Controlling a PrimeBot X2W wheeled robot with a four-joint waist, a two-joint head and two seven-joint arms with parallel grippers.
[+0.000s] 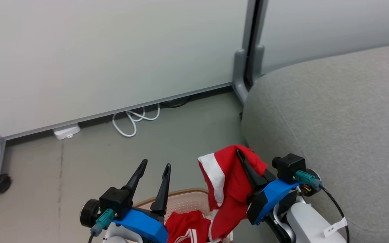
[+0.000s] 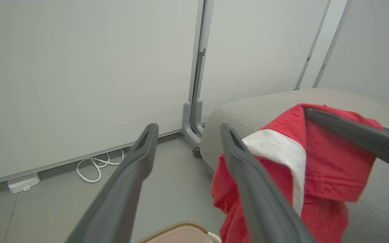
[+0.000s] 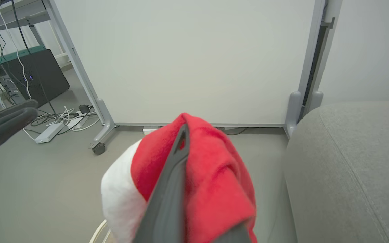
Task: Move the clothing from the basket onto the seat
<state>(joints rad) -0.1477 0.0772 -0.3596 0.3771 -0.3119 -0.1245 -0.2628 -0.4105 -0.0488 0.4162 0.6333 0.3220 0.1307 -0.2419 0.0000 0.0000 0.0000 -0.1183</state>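
My right gripper (image 1: 239,152) is shut on a red garment with a white stripe (image 1: 228,182). The garment hangs lifted above the basket, just left of the seat's rounded edge. In the right wrist view the garment (image 3: 214,175) drapes over one dark finger (image 3: 177,158) and hides the other. A second red piece of clothing (image 1: 187,226) lies in the cream basket, whose brown rim (image 1: 181,193) shows at the bottom. The grey seat (image 1: 333,118) fills the right side. My left gripper (image 1: 156,164) is open and holds nothing, above the basket's left part. In the left wrist view the garment (image 2: 326,162) hangs to the right of my left gripper (image 2: 188,127).
A white partition panel (image 1: 113,50) on grey legs with a castor (image 1: 1,183) stands behind. A white cable (image 1: 133,119) and a small white box (image 1: 67,131) lie at its foot. To the left there are a black box (image 3: 42,74), a power strip (image 3: 49,131) and cables.
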